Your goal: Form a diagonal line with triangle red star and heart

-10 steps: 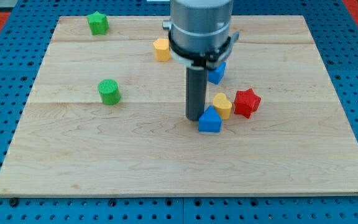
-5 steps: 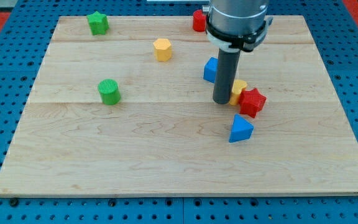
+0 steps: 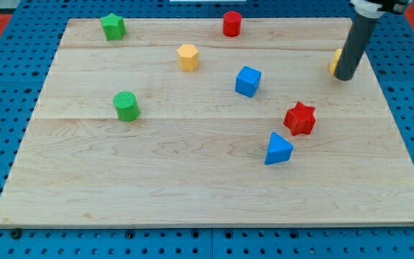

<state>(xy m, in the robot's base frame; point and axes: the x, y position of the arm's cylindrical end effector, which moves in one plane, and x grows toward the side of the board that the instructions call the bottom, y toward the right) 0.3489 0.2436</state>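
The blue triangle lies right of the board's middle, toward the view's bottom. The red star sits just up and to the right of it, a small gap between them. The yellow heart is at the view's upper right, mostly hidden behind my rod. My tip rests on the board against the heart's right side, well up and right of the star.
A blue cube sits above the triangle. A red cylinder is at the top middle, a yellow hexagon left of it. A green star is at the top left, a green cylinder at the left.
My rod swept from the board's middle to the upper right, carrying the yellow heart away from the red star. The red star shifted slightly right; earlier the blue triangle was pushed down and right.
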